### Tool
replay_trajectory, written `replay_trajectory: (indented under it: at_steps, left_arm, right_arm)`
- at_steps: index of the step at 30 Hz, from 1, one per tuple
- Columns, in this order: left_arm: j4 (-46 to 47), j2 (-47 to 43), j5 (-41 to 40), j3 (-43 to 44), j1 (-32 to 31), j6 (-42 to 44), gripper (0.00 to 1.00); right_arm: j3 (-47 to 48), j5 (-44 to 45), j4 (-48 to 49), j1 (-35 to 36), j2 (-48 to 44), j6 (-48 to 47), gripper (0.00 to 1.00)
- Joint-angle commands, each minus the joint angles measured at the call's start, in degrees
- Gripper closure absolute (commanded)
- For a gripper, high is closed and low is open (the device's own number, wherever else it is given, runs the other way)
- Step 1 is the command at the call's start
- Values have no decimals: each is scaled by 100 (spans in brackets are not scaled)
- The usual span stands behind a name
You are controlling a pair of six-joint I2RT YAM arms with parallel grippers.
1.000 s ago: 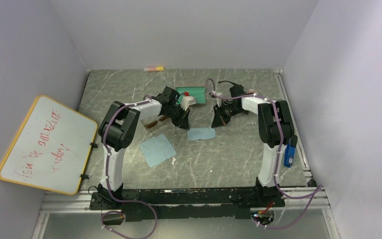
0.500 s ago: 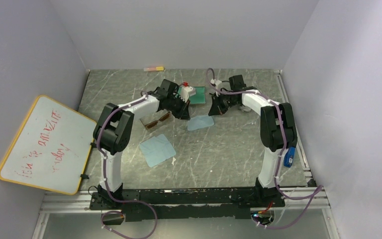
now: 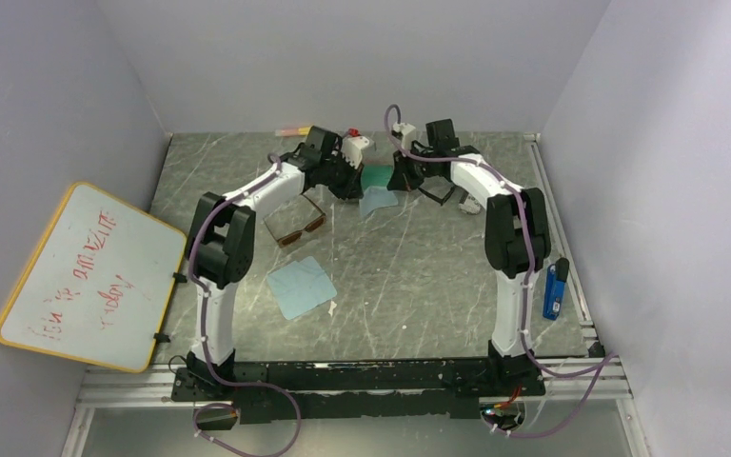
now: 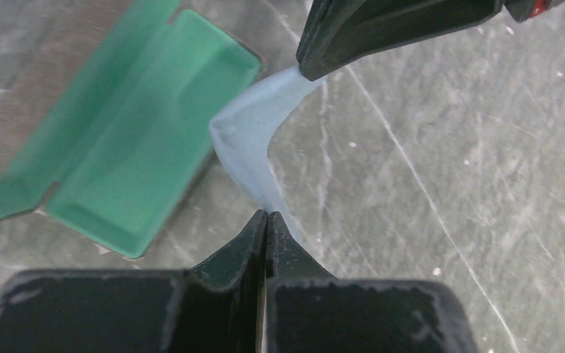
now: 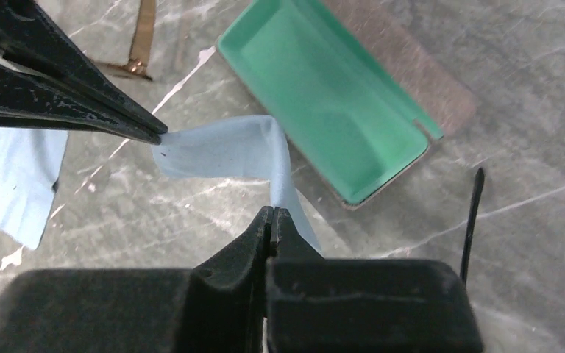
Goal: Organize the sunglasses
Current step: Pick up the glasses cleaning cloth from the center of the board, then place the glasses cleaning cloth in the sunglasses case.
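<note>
Both grippers hold one light-blue cloth [image 3: 378,201] between them, just above the table beside the open green-lined case [image 3: 378,175]. My left gripper [image 4: 266,215] is shut on one corner of the cloth [image 4: 246,140]. My right gripper [image 5: 272,209] is shut on another corner of the cloth [image 5: 228,151], which sags and folds between them. The thin-framed sunglasses with amber lenses [image 3: 300,228] lie on the table left of the grippers. A thin black temple [image 5: 473,220] of the black sunglasses [image 3: 441,193] shows by my right arm.
A second light-blue cloth [image 3: 302,286] lies flat nearer the front. A whiteboard [image 3: 90,276] leans at the left wall. A blue object [image 3: 552,290] lies at the right edge. A small pink and yellow item [image 3: 295,131] lies by the back wall.
Both grippers have moved toward the back of the table, carrying the light-blue cloth from the table's middle up beside the green case.
</note>
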Motion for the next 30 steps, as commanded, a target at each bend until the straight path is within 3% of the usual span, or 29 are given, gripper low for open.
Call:
replay_trajectory:
  at_steps: [1,16,30]
  left_arm:
    - [-276,211,-288,483,75,175,95]
    - [-397,690,-925,942,219,414,95]
    - [-322,817,-1350,1135,290,478,95]
  right_arm:
    - [621,310,28,123,363,173,100]
    - [1371,698,10,262,1003,252,100]
    - [1343,1037,138,261,988,206,100]
